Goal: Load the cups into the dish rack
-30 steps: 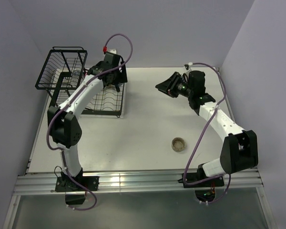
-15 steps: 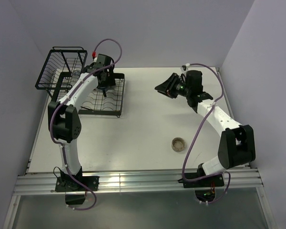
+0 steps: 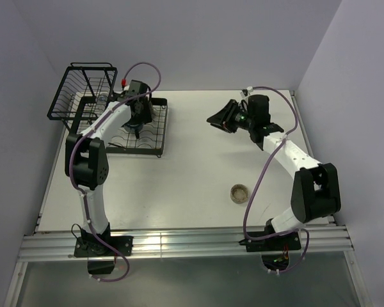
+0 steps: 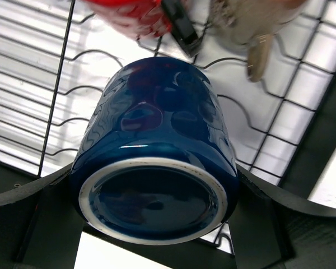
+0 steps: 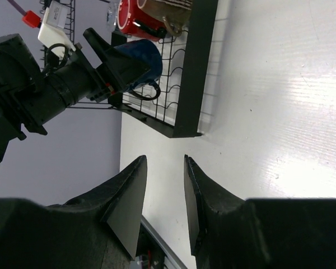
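Observation:
My left gripper (image 3: 138, 119) is over the flat tray of the black dish rack (image 3: 155, 144). It is shut on a dark blue mug (image 4: 162, 123), whose base faces the wrist camera and which lies between both fingers (image 4: 42, 196). The right wrist view shows this mug (image 5: 139, 60) held just above the tray wires. A red mug (image 4: 129, 15) and a tan cup (image 4: 251, 22) sit in the tray just beyond it. A low beige cup (image 3: 240, 192) stands on the table. My right gripper (image 3: 219, 119) hovers open and empty above the table's middle, its fingers (image 5: 129, 190) pointing toward the rack.
The rack's taller wire basket (image 3: 82, 89) rises at the far left by the wall. The tray's black frame (image 5: 197, 67) borders the white table (image 3: 198, 166). Walls close in at the back and both sides.
My left gripper has swung left and down over the tray with the blue mug. The right gripper has barely moved.

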### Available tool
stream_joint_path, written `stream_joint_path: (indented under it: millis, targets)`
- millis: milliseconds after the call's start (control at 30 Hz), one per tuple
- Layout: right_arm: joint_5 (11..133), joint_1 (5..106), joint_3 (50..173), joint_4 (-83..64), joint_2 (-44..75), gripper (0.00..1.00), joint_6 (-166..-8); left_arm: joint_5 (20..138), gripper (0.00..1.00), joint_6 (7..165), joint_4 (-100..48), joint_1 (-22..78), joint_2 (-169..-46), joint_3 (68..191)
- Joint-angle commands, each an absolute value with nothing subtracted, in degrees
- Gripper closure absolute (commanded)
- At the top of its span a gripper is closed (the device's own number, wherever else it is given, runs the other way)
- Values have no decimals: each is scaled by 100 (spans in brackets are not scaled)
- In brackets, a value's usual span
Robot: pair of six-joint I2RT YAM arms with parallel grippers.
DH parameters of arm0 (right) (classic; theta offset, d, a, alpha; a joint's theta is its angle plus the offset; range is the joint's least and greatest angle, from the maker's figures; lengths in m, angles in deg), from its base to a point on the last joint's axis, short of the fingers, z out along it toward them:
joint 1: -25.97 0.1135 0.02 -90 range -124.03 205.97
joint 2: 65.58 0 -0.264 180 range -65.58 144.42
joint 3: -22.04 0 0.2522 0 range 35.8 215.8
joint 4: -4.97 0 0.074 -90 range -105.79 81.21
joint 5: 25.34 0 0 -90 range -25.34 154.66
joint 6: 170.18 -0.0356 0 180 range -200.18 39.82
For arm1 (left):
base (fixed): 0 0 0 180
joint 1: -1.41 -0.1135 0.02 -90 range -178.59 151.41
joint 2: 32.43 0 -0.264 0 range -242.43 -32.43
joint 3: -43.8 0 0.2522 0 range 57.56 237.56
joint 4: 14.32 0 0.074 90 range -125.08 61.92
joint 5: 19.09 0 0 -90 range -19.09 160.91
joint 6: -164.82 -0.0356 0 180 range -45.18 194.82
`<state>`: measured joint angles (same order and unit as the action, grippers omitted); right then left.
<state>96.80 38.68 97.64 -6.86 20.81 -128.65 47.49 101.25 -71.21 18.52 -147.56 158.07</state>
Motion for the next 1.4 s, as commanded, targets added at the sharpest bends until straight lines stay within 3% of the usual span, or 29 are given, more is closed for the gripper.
stream_joint_path:
  millis: [0,267,467,867,1067,1367]
  targets:
    - [9753,3898,10057,-589,2169,60,-12764,4533,100,10241,-6728,1741,-14581,15741]
    - [9692,3942,10163,-739,2257,60,-12685,4682,99,10259,-6552,1609,-14537,15495]
    - [9683,3959,10172,-782,2301,60,-12650,4639,87,10285,-6543,1600,-14616,15451]
    - [9665,3994,10224,-835,2380,60,-12614,4507,50,10347,-6508,1565,-14748,15380]
    - [9648,4021,10242,-835,2380,60,-12606,4463,22,10321,-6403,1556,-14686,15284]
    - [9630,4056,10251,-835,2398,60,-12579,4375,8,10312,-6280,1565,-14616,15143]
